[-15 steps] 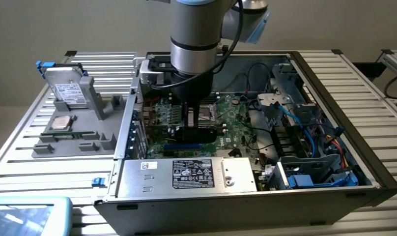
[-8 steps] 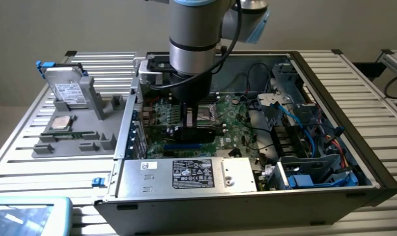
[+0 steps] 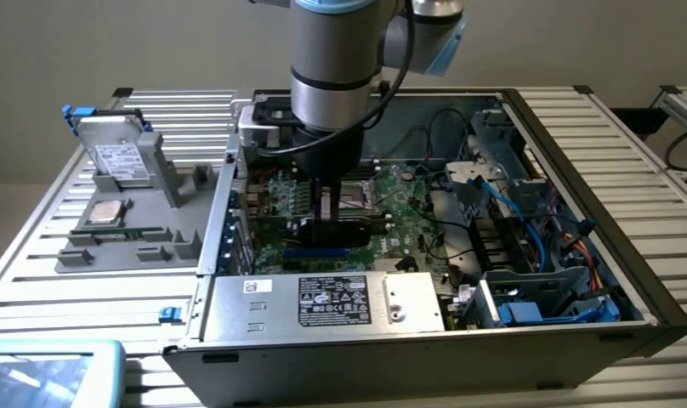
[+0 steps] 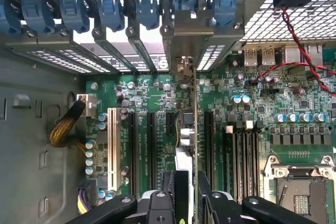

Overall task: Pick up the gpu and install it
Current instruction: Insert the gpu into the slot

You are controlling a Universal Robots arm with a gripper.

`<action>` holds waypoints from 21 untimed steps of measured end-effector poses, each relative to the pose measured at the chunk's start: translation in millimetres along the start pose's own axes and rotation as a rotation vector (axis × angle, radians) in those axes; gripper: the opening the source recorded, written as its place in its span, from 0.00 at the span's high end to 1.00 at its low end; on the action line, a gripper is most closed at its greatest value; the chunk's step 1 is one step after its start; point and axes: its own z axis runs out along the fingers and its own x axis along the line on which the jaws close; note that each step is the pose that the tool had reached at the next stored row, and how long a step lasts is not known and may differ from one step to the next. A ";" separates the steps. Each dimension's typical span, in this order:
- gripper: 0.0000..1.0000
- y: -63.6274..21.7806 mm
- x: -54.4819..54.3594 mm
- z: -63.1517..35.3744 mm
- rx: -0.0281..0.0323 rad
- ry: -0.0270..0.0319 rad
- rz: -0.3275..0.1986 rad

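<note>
Gpu (image 4: 195, 124) stands edge-on, pinched in our partly spread gripper (image 4: 195, 184); we see motherboard slots (image 4: 150, 145) close on both sides, rear slot covers (image 4: 105, 43) ahead.

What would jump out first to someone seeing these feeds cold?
The grey arm reaching down into the open computer case, mid-frame in the exterior view. Its pincer grips the gpu edge-on at the slots of the green motherboard. On the exterior view's left, a hard drive stands upright in a grey holder.
</note>
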 end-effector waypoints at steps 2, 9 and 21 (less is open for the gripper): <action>0.72 1.1 -0.1 1.1 0.0001 -0.0033 0.000; 0.72 1.7 -0.3 3.4 -0.0023 -0.0086 0.003; 0.72 1.7 0.0 4.7 -0.0040 -0.0121 0.003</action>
